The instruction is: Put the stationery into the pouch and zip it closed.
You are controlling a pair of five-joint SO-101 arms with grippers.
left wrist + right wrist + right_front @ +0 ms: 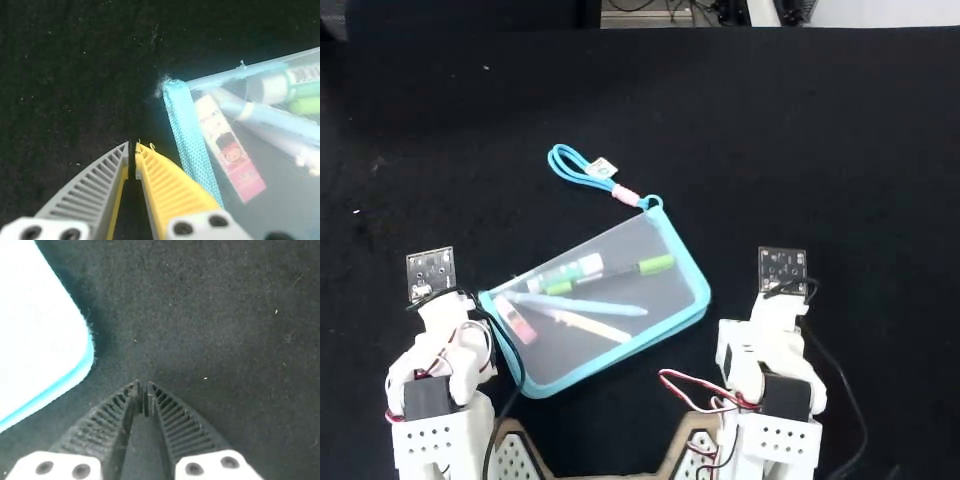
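Observation:
A clear pouch with a light-blue zip border lies in the middle of the black table, a blue wrist loop trailing from its far corner. Inside it I see a green-capped marker, a blue pen, a pale stick and a pink eraser. My left gripper hovers shut just beside the pouch's near-left corner, where the eraser shows through the plastic. My right gripper is shut over bare cloth beside the pouch's near-right corner.
Both arm bases stand at the table's near edge, the left arm and the right arm flanking the pouch. Black cloth stretches open to the far side and to both sides.

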